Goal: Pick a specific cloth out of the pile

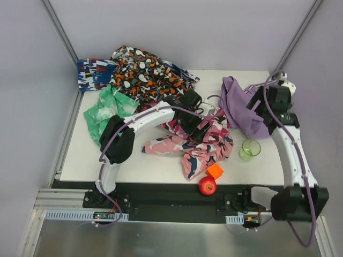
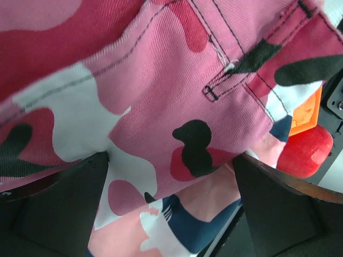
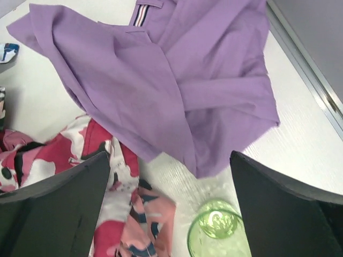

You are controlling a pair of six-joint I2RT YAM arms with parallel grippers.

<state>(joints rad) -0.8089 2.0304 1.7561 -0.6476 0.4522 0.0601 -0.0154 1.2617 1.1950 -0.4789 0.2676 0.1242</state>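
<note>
The lilac-purple cloth lies spread at the table's right, apart from the pile; its pale striped hem shows in the right wrist view. My right gripper is open and empty, above the cloth's near edge, fingers wide. My left gripper is open, low over the pink camouflage cloth, which fills the space between its fingers. The pile holds black-orange-white cloth, blue-red-white print, green speckled cloth and pink camouflage.
A green translucent cup stands just in front of the purple cloth, also under the right gripper. An orange block and a red apple sit at the table's near edge, both seen in the left wrist view.
</note>
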